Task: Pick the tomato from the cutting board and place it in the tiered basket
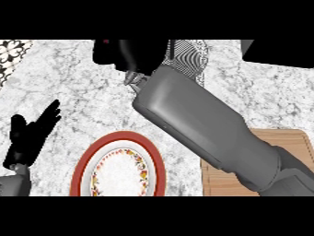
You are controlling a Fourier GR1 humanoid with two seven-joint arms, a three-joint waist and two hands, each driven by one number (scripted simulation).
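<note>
Tomato hidden, so orientation and long axis unreadable. Right hand [122,55] at twelve o'clock over the patterned tiered basket [190,57]; fingers' state impossible to tell. Left hand [30,131] resting at nine o'clock, fingers straight and spread. Cutting board [292,152] at four o'clock, red-rimmed plate [81,166] at six. White-grey marble counter [78,78] beneath.

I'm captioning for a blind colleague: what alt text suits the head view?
The right forearm stretches from the cutting board toward the patterned basket, its hand hiding any tomato. The left hand rests open beside a red-rimmed plate.
</note>
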